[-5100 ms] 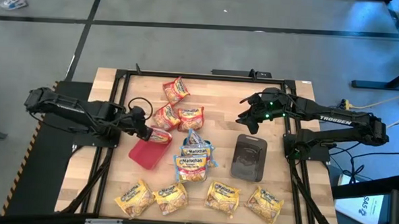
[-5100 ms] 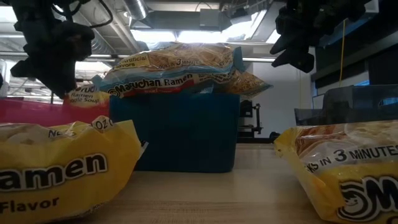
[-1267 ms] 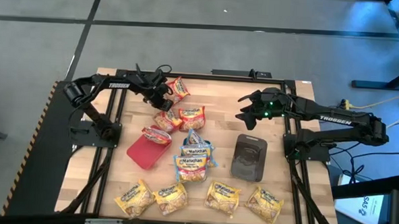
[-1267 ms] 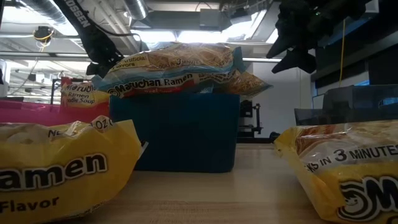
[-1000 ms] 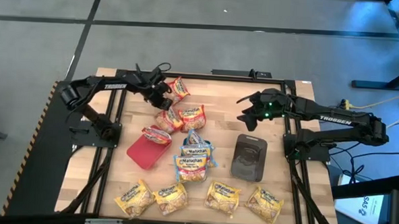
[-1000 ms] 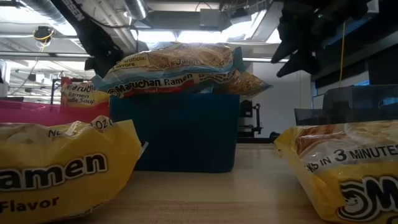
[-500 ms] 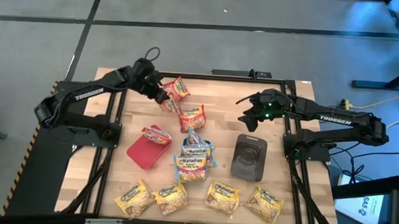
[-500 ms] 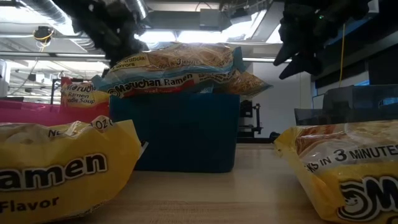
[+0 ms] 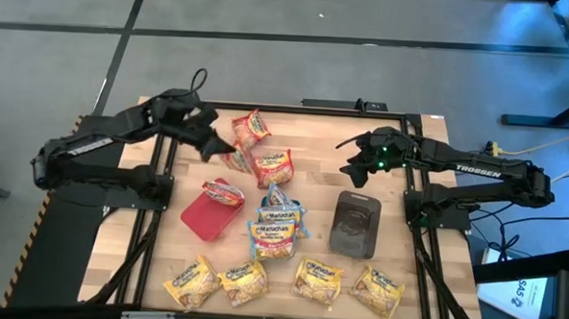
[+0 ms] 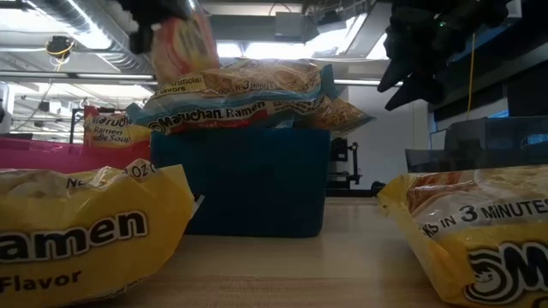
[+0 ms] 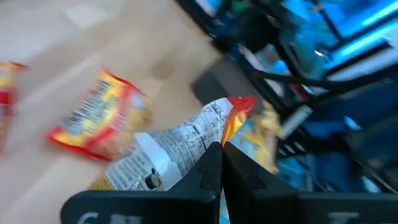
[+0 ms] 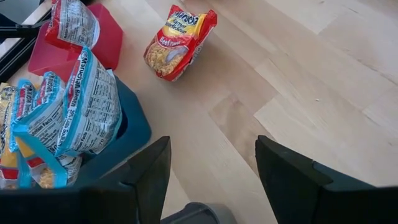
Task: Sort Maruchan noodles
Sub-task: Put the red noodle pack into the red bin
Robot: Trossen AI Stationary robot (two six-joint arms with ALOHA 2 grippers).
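Fingers (image 11: 211,165) of the left gripper (image 9: 211,147) are clamped on one red packet (image 9: 235,157), held lifted above the table (image 9: 398,213), probably clear of it. The right gripper (image 9: 349,166) is held with fingers apart over the far right area. One red packet lies on the red tray (image 9: 203,220); blue packets (image 9: 278,222) are stacked on the blue tray (image 10: 240,180).

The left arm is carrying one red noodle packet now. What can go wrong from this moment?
1. The left gripper pinches the red packet only by an edge, so it may slip out while hanging.
2. The red tray already holds one red packet at its rim; another might slide off.
3. The blue-edged packets are heaped on the blue tray; a low pass could knock them.
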